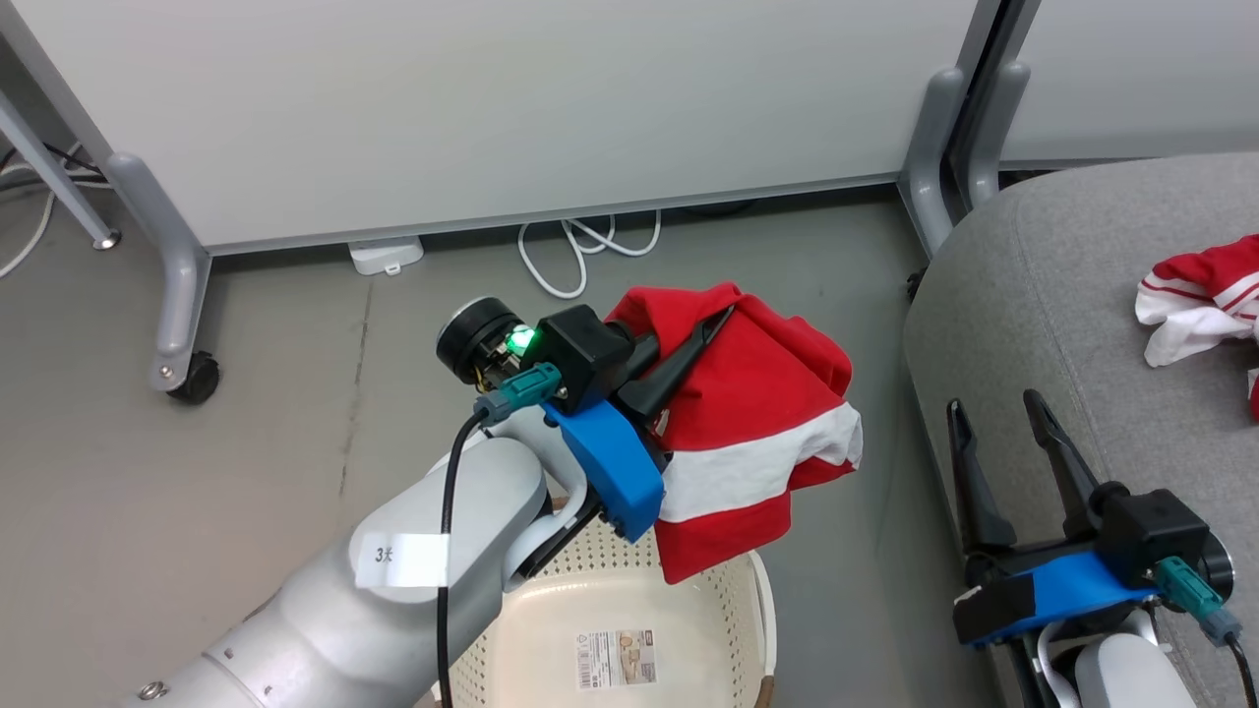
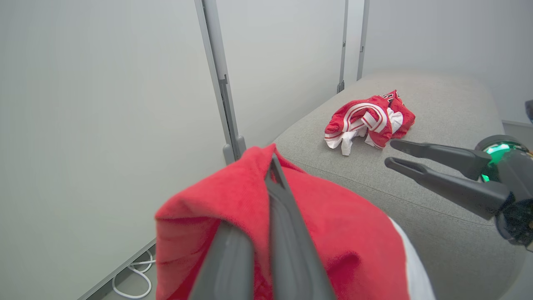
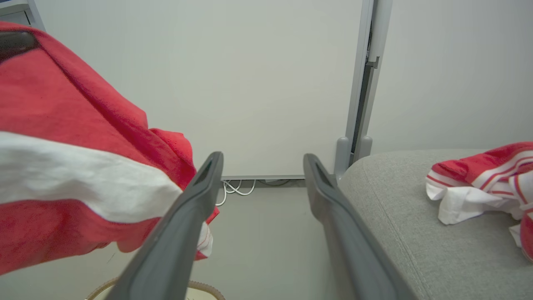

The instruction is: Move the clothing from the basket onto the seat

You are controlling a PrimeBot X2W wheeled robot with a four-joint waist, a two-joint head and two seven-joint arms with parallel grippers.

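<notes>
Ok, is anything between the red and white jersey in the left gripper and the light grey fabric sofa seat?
Nothing visible. Only floor lies between the red and white jersey, clamped in the left gripper, and the light grey sofa seat. The open right gripper hovers by the seat's edge.

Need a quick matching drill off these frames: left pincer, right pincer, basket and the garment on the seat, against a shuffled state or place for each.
Column one
1. left pincer
2. right pincer
3. basket
4. crumpled garment

Column two
A. lying on the seat
B. open, holding nothing
C. on the floor, label showing on its bottom
D. shut on the hanging garment

Pairs: 1-D, 2-B, 3-C, 4-A
</notes>
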